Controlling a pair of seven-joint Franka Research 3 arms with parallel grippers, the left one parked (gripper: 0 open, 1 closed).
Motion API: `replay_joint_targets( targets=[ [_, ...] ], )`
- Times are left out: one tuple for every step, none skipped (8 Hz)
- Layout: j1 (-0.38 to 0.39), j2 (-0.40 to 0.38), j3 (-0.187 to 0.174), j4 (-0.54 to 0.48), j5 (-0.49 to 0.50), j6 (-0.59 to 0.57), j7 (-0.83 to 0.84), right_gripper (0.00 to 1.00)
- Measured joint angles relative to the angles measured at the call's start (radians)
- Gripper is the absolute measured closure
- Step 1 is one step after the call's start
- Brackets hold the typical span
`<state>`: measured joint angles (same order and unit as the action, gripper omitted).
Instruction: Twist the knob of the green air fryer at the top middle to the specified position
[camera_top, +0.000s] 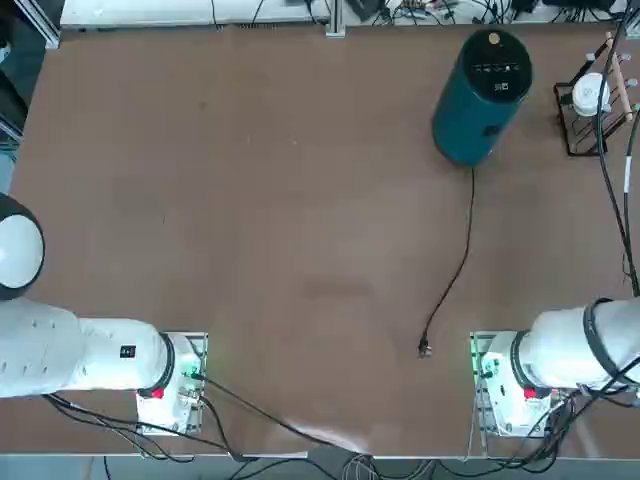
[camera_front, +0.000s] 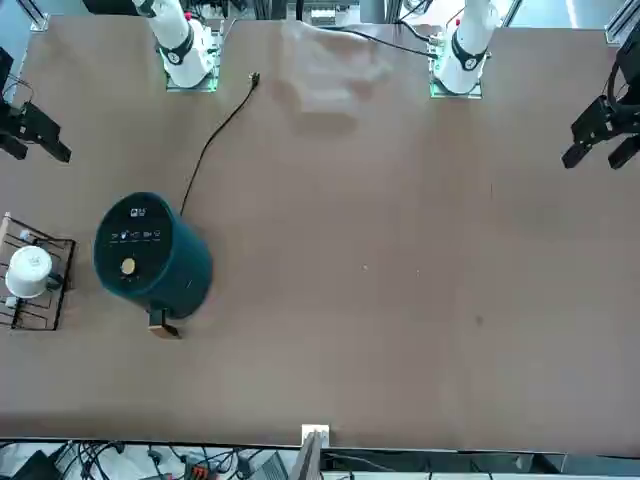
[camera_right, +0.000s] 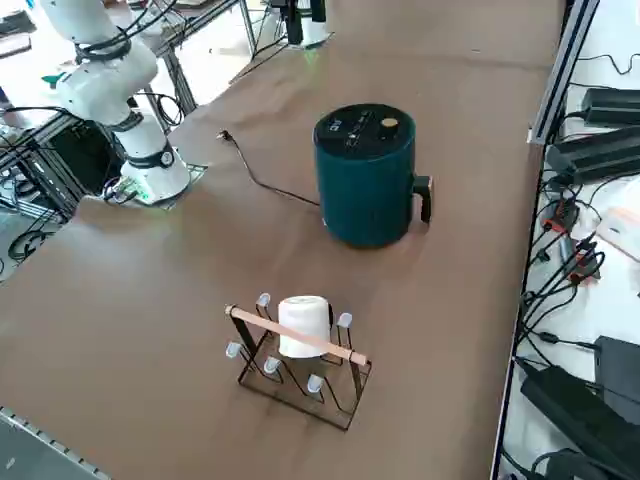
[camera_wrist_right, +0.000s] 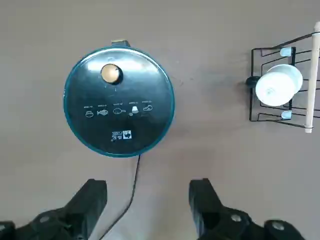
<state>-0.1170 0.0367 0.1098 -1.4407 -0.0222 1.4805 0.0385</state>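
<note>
Brown table (camera_top: 300, 250) bears air fryer (camera_top: 482, 98), rack (camera_top: 568, 130).

Teal air fryer (camera_right: 364, 190) with black top, gold knob (camera_wrist_right: 110, 73), white cup (camera_right: 305, 325), brown table (camera_right: 180, 330)

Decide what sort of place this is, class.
Probably a robotics lab: the right gripper hangs open above a brown-covered table, where a green air fryer stands near a wire rack.
</note>
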Motion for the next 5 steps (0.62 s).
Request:
replay_joint_targets(
  targets=[
    [0.000,0.000,0.000,0.000,0.000,0.000,0.000,0.00],
    [0.000,0.000,0.000,0.000,0.000,0.000,0.000,0.00],
    [0.000,0.000,0.000,0.000,0.000,0.000,0.000,0.00],
    [0.000,0.000,0.000,0.000,0.000,0.000,-0.001,0.00],
    [0.001,0.002,0.000,0.000,0.001,-0.002,-0.003,0.00]
  ],
)
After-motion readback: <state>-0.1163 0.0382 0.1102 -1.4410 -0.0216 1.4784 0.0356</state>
